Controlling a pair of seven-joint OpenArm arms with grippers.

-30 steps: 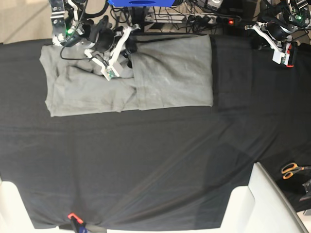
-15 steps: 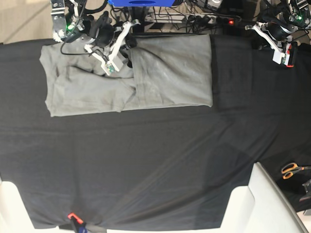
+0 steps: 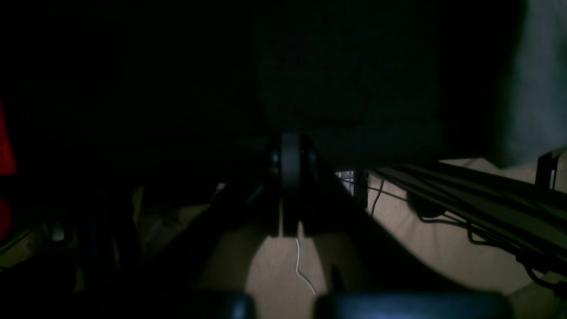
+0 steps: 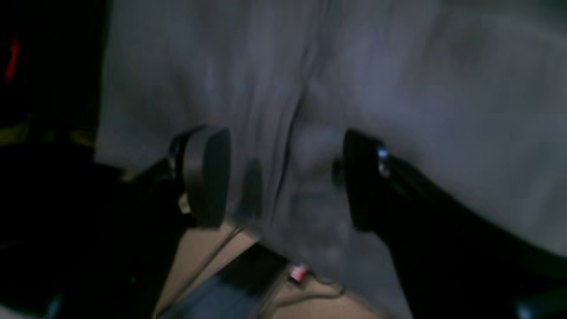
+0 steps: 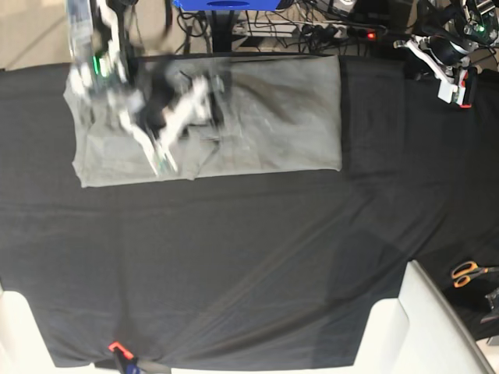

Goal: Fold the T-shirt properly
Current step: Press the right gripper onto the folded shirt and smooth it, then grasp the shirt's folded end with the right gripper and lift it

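Note:
The grey T-shirt (image 5: 265, 117) lies partly folded on the black table cloth (image 5: 249, 257) at the back left. My right gripper (image 5: 168, 117) is a motion blur over the shirt's left half. In the right wrist view the right gripper (image 4: 283, 177) is open, its fingers (image 4: 208, 177) wide apart just above the grey shirt (image 4: 398, 79), with nothing held. My left gripper (image 5: 452, 78) rests at the back right corner, off the shirt. In the dark left wrist view the left gripper (image 3: 283, 186) is shut and empty, and a strip of the shirt (image 3: 540, 66) shows at the right edge.
Orange-handled scissors (image 5: 468, 273) lie at the right edge. White blocks stand at the front left (image 5: 15, 327) and front right (image 5: 437, 327). A small red and black item (image 5: 117, 351) sits at the front edge. A blue stand (image 5: 226, 4) and cables lie behind the table.
My right arm has swung from the shirt's back edge forward over its left half, blurred with speed. The cloth near it looks unchanged. The left arm has not moved.

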